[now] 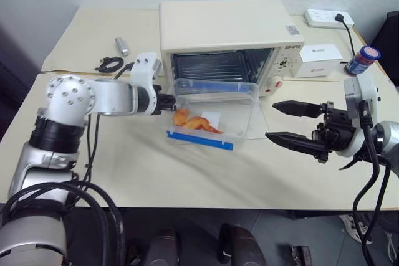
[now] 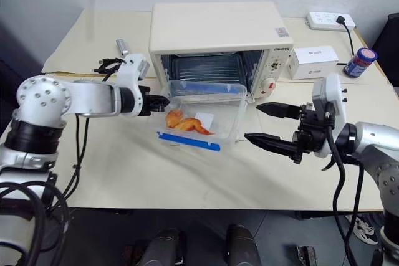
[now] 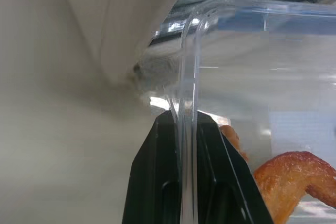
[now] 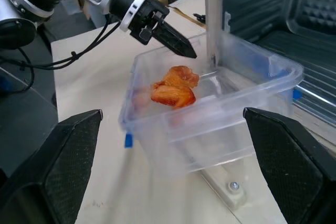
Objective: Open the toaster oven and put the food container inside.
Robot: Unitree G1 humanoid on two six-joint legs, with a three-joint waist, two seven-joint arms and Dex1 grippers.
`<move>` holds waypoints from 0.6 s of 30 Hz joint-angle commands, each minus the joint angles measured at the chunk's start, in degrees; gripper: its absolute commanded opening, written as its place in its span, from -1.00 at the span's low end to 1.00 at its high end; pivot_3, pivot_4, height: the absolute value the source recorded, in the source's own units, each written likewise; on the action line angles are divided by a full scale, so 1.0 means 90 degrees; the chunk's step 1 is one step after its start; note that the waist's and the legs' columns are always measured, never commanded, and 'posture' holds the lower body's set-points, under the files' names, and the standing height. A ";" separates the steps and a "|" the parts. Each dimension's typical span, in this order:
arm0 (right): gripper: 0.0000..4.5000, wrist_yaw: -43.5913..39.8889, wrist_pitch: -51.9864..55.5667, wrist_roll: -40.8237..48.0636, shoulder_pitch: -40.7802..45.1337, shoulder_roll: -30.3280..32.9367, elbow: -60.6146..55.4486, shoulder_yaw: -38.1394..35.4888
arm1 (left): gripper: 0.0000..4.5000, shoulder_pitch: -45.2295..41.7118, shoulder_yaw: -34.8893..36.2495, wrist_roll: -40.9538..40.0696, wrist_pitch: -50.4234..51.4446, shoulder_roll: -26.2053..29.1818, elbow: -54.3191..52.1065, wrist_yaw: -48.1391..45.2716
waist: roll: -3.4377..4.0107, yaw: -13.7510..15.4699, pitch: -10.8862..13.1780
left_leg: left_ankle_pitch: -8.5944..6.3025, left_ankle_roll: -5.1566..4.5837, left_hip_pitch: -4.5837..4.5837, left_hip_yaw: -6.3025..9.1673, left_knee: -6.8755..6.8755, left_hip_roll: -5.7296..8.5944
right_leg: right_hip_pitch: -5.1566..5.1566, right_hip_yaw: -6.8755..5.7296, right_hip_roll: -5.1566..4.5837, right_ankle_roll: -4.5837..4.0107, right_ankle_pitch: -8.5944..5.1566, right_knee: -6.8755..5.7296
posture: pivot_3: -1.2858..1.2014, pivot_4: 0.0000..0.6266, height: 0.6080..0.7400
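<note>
Food container (image 1: 215, 111): held tilted at its rim, before the open toaster oven (image 1: 224, 38).
Left gripper (image 1: 171, 101): clamped on container wall.
Right gripper (image 1: 288, 123): spread wide, nothing held, beside container.

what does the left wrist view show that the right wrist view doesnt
Left wrist view: a close look at the left gripper with its two fingers pinched shut on the thin clear wall of the container.

Right wrist view: the whole container held tilted at the open oven, its far end at the oven mouth, the left arm reaching in from the side, and the right gripper open, with the container between its fingers' tips but untouched.

Both: the container, the orange-brown food inside, the left gripper and part of the oven.
</note>
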State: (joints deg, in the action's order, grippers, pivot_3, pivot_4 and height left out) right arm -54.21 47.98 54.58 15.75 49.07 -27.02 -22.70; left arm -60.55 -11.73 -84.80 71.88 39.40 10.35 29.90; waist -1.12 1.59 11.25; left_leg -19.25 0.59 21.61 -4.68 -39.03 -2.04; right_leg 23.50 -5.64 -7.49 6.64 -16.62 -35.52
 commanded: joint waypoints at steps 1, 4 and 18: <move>1.00 0.0166 -0.0099 0.0171 -0.0178 0.0094 -0.0291 -0.0387 | -0.68 -0.0251 0.0128 0.0809 0.0231 -0.0299 0.0274 -0.0494 | 0.0000 -0.0008 0.0000 | 0.0000 -0.0001 -0.0002 -0.0001 -0.0001 0.0001 | -0.0002 0.0001 -0.0001 0.0001 0.0001 -0.0001 | 0.03 -0.52 1.00; 1.00 0.0282 -0.0224 0.0068 -0.0411 0.0047 -0.0277 -0.0484 | -0.31 -0.0424 0.0296 0.1327 0.0396 -0.0602 0.0419 -0.0810 | 0.0000 -0.0003 0.0000 | 0.0002 -0.0003 -0.0002 -0.0001 -0.0004 0.0001 | -0.0002 0.0001 -0.0001 0.0002 0.0001 -0.0001 | 0.03 -0.52 1.00; 0.27 0.0294 -0.0255 0.0459 -0.0891 0.0146 -0.0422 -0.0573 | -0.18 0.0591 0.3176 0.0650 0.0224 -0.0103 -0.1714 -0.3793 | 0.0000 -0.0068 0.0001 | 0.0005 0.0000 -0.0006 -0.0003 0.0002 -0.0005 | 0.0000 0.0002 -0.0003 0.0006 0.0003 -0.0007 | 0.03 -0.52 1.00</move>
State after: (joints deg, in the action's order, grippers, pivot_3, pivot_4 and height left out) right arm -50.99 45.35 55.83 7.71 49.09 -27.88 -25.37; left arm -56.04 13.59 -75.82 74.21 36.95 -1.15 1.35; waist -1.12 0.98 11.26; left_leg -19.19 0.59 21.55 -4.74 -39.01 -2.10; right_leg 23.51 -5.62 -7.51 6.69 -16.59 -35.58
